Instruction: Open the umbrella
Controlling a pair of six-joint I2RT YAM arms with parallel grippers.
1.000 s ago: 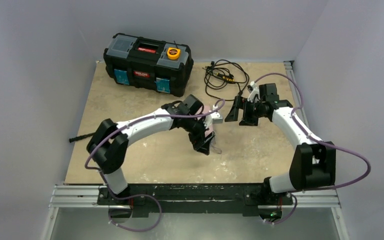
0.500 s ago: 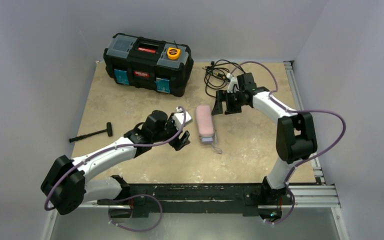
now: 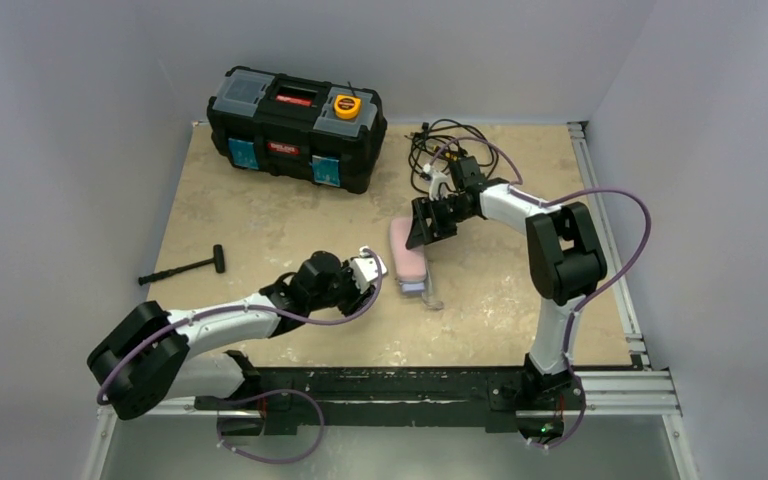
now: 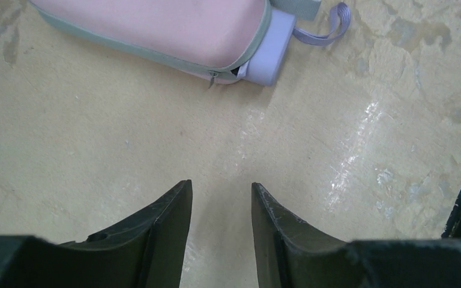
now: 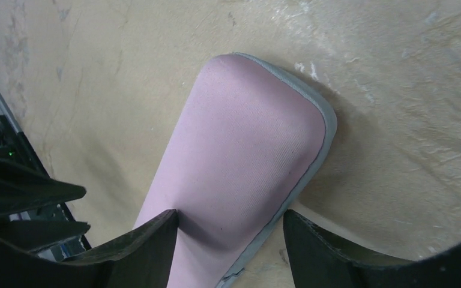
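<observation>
The umbrella (image 3: 407,258) lies packed on the table as a pink oblong capsule with a grey zip edge. Its pale lilac handle (image 4: 270,48) and loop (image 4: 331,27) stick out of the near end. My right gripper (image 3: 423,224) hangs over the capsule's far end, open. In the right wrist view the umbrella (image 5: 246,150) runs between the jaws: one finger (image 5: 156,240) lies over the pink fabric, the other (image 5: 312,246) just outside the grey edge. My left gripper (image 4: 221,189) is open with only bare table between its fingers, just short of the handle end, left of it in the top view (image 3: 370,272).
A black toolbox (image 3: 297,128) with a yellow tape measure (image 3: 347,105) on its lid stands at the back left. A tangle of black cables (image 3: 447,148) lies behind the right gripper. A thin black T-handled tool (image 3: 182,266) lies at the left. Metal rails (image 3: 600,220) border the right side.
The left arm has drawn back to the near left, uncovering the umbrella, and its jaws have narrowed. The right gripper has moved left and down over the capsule's far end, jaws narrowing.
</observation>
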